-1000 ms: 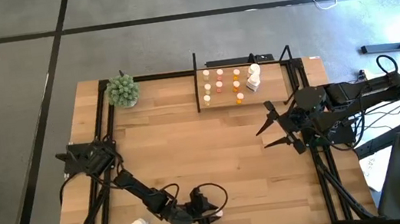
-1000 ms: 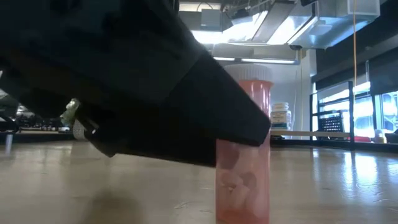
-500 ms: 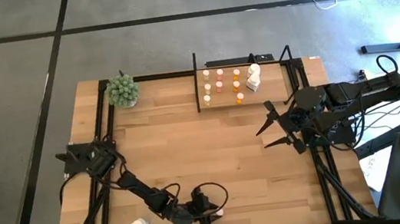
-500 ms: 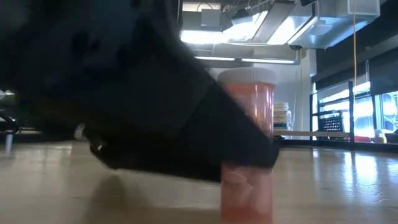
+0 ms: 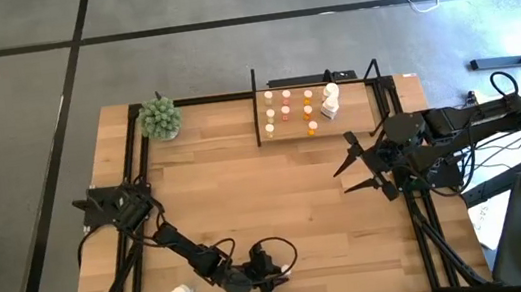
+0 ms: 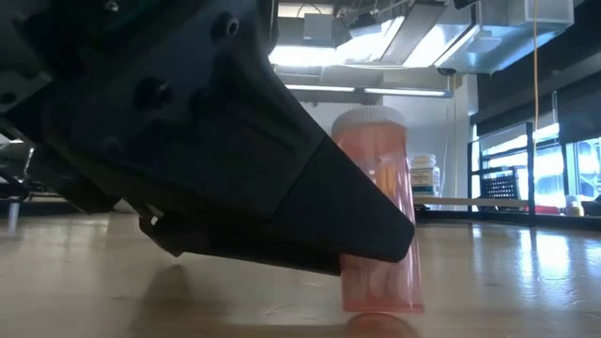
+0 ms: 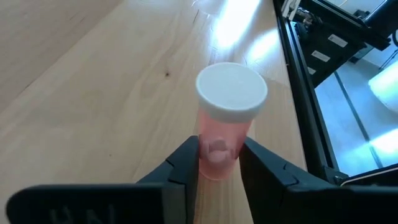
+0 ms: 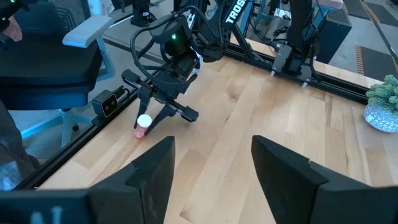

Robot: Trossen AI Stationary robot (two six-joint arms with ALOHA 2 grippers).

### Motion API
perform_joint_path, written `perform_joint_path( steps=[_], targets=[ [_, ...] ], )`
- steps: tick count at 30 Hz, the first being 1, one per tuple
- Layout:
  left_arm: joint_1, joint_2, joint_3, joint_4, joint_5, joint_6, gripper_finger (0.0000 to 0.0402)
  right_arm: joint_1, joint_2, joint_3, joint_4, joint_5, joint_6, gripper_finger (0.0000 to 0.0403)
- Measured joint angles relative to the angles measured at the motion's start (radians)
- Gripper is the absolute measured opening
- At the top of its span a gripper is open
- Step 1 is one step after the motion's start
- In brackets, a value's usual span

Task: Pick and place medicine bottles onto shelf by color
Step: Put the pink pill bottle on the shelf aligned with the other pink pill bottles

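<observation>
My left gripper [image 7: 219, 163] sits low at the table's near edge, fingers pinched on a pink bottle [image 7: 225, 124]. My right gripper [image 5: 352, 165] hovers with fingers spread, at the table's right side.

The left gripper [image 7: 219, 163] has its two dark fingers [image 7: 184, 163] closed against the lower body of a pinkish translucent medicine bottle [image 7: 225, 140] with a white cap [image 7: 231, 91]. The bottle leans slightly on the light wooden table [image 7: 93, 99]. A black metal rail [image 7: 298, 93] runs just beside it along the table's edge.
</observation>
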Motion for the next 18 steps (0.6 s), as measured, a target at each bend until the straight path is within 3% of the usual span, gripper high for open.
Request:
perform_joint_path(
  steps=[18],
  targets=[
    [0.0, -0.002, 0.0, 0.067, 0.001, 0.087, 0.009, 0.0, 0.0, 0.0, 0.0, 0.0, 0.0, 0.0216]
  ],
)
